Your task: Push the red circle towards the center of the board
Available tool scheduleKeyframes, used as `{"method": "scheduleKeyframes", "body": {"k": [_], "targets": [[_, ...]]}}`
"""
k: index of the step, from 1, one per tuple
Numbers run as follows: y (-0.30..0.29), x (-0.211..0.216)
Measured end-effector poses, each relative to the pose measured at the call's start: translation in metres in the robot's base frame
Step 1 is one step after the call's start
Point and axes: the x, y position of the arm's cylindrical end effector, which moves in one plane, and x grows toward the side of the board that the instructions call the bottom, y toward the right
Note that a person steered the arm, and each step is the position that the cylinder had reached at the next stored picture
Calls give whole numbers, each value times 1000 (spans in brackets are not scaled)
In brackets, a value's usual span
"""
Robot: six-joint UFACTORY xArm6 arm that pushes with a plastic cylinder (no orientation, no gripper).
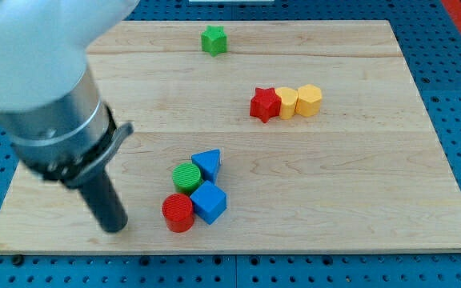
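Observation:
The red circle point(178, 212) lies near the view's bottom, left of middle, on the wooden board point(358, 184). It touches the blue cube point(209, 202) on its right and sits just below the green circle point(187, 176). A blue triangle point(207, 164) sits right of the green circle. My tip point(115, 225) rests on the board to the left of the red circle, a short gap apart from it. The arm's large body covers the view's upper left.
A red star point(265, 104), a yellow block point(287, 102) and a yellow hexagon point(309, 100) stand in a touching row right of centre. A green star point(213, 40) lies near the top edge. The board's bottom edge runs close below the red circle.

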Motion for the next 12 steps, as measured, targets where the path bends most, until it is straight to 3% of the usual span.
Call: {"method": "scheduleKeyframes", "body": {"k": [1, 3, 4, 7, 9, 10, 12], "targets": [[7, 15], [91, 16], [101, 13], [48, -34], [43, -88], [-6, -89], [-18, -128]]}}
